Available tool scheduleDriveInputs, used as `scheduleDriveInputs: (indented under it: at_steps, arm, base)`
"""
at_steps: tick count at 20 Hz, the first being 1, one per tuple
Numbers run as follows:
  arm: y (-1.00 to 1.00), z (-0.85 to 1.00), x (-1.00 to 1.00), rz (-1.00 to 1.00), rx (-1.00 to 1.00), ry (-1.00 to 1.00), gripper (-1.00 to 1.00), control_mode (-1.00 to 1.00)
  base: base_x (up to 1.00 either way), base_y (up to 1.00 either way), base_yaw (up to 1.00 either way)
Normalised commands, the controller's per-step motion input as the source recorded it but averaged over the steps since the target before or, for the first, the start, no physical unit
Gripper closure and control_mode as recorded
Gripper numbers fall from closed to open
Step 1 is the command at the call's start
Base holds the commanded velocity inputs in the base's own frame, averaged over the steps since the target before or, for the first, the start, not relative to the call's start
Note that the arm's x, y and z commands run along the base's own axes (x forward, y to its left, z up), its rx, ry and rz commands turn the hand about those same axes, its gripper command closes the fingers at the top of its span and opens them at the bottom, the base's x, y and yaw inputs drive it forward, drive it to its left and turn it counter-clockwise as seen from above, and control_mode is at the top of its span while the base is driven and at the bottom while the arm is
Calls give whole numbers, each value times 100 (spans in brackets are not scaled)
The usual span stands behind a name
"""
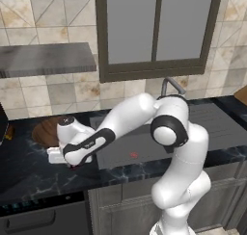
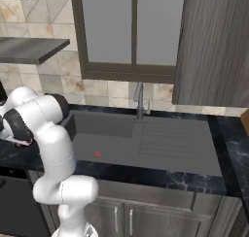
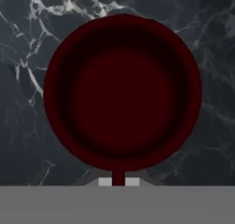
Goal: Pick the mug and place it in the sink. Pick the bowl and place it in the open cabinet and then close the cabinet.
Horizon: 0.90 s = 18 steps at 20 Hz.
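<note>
The gripper (image 3: 118,181) is down over the mug (image 3: 122,92), jaws on either side of its handle, and the dark red cup stands upright on the black marble counter (image 3: 27,126) just left of the sink (image 1: 144,150). Past the hand, the wooden bowl (image 1: 47,131) rests left of the basin too. Further back, the faucet (image 2: 140,101) rises behind the sink, under the window (image 2: 133,34).

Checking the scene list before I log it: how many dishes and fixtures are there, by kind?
Mug: 1
Bowl: 1
Sink: 1
Faucet: 1
Total: 4
</note>
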Motion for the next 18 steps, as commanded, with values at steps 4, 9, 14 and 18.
scheduleDriveInputs:
  at_steps: [4,9,14,18]
  arm:
    - [-43,3,-1,-9,-10,0,100,-100]
    - [-65,22,-3,-17,-9,-8,100,-100]
    - [-81,14,-5,-17,0,-12,100,-100]
    - [-94,5,0,-9,0,-5,100,-100]
  base:
    - [0,0,0]
    - [0,0,0]
    - [0,0,0]
    - [0,0,0]
